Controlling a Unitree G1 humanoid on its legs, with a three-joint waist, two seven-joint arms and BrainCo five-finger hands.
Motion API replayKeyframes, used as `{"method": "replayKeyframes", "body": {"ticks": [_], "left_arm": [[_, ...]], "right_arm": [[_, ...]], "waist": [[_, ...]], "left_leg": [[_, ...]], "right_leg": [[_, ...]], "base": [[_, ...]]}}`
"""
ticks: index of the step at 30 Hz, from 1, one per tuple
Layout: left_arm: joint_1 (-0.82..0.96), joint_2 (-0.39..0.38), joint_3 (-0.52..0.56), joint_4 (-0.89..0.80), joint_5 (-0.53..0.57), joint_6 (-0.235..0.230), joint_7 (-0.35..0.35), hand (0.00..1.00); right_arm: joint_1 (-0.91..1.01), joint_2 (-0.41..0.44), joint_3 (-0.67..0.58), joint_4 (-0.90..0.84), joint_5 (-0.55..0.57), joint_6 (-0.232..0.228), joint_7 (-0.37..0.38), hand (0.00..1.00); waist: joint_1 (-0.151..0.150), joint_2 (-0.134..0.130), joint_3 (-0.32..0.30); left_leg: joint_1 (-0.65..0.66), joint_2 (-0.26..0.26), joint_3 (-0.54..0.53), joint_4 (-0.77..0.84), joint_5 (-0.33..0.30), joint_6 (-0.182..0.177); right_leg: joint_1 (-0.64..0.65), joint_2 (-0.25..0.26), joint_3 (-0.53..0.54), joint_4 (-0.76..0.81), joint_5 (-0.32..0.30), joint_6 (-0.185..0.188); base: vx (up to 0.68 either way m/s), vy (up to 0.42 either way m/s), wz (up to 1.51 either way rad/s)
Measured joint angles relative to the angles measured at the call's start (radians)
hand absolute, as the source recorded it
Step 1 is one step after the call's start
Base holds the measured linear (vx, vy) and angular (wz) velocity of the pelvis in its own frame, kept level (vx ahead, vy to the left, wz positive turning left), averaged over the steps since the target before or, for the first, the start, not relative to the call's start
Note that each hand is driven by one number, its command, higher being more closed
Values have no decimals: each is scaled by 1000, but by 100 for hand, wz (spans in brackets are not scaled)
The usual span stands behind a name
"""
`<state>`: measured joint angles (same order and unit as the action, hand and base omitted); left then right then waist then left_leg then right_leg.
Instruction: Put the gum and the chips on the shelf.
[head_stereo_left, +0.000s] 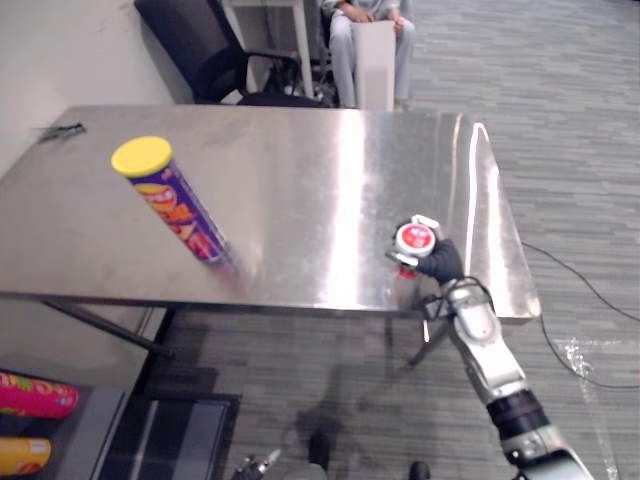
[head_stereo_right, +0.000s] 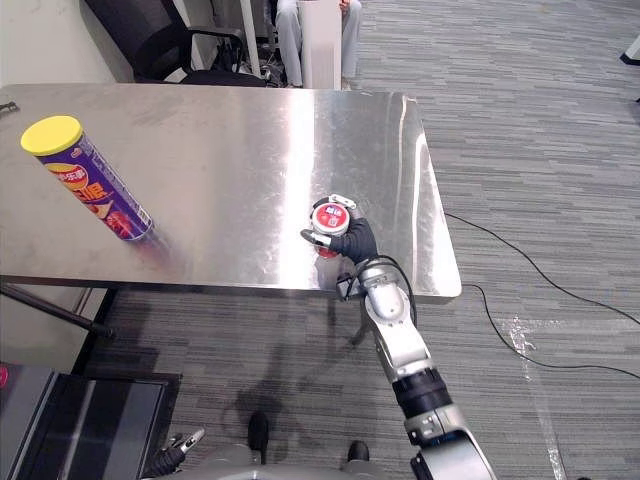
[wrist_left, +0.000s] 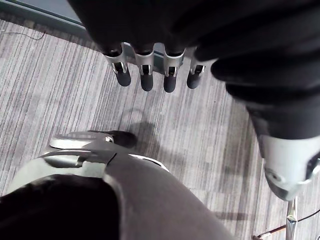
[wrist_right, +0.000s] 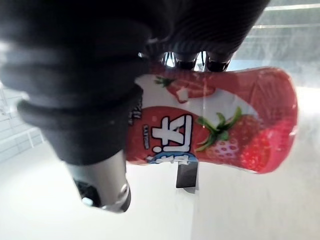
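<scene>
1. The right hand (head_stereo_right: 352, 240) is closed around the gum bottle (head_stereo_left: 414, 238), with the fingers wrapped over 1 side of the red strawberry label and the thumb (wrist_right: 100, 165) pressed along the other.
2. The gum bottle stands upright in that grip, white-and-red lid up, over the table (head_stereo_left: 330, 180) near its front edge and toward its right end. I cannot tell whether its base touches the steel.
3. The left hand (wrist_left: 150, 25) hangs low beside the robot, above the grey carpet (wrist_left: 60, 80). Its fingers (wrist_left: 146, 80) are straight in a row, and it holds nothing.
4. The chips can (head_stereo_left: 175, 203), purple with a yellow lid, stands on the left part of the table, well apart from the right hand and untouched.
5. The shelf (head_stereo_left: 95, 430) sits low, below the table's front left corner. A red tube (head_stereo_left: 35, 395) and a yellow tube (head_stereo_left: 20, 455) lie on it.
6. Beyond the far side of the table there is a black chair (head_stereo_left: 200, 50), and a person (head_stereo_left: 345, 50) sits beside it.
</scene>
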<state>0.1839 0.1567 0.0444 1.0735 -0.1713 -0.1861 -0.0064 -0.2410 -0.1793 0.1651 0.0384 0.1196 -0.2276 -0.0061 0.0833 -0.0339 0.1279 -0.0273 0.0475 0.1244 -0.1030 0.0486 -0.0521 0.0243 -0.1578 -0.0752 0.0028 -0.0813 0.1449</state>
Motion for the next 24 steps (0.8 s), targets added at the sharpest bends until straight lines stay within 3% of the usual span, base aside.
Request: {"method": "replayKeyframes", "body": {"ticks": [5,10,19,24], "left_arm": [[1,0,2,1,23,0,0,0],[18,3,3,15,37,0,-2,0],[36,-2,34,22,38,3,-21,0],[39,0,37,22,38,5,-38,0]], "right_arm": [[116,-35,-101,-161,11,-4,20,100],[197,-72,-204,-246,50,-24,44,100],[277,-78,-348,-328,124,-35,63,100],[317,-74,-382,-348,127,-36,79,100]], "waist": [[-4,-2,-8],[-36,-3,-51],[-56,-6,-95],[-68,-9,-101]], "left_leg": [[1,-1,-3,2,1,1],[0,-2,-22,6,1,1],[9,0,-27,2,7,1],[13,1,-43,6,19,0]], "right_leg": [[1,-1,-2,0,0,0],[11,0,-20,-2,0,0],[14,0,-22,7,-1,-1],[-6,-3,-29,76,-32,-11]], "base": [[0,0,0],[-1,-1,10],[-38,-4,1],[-44,-5,8]]}}
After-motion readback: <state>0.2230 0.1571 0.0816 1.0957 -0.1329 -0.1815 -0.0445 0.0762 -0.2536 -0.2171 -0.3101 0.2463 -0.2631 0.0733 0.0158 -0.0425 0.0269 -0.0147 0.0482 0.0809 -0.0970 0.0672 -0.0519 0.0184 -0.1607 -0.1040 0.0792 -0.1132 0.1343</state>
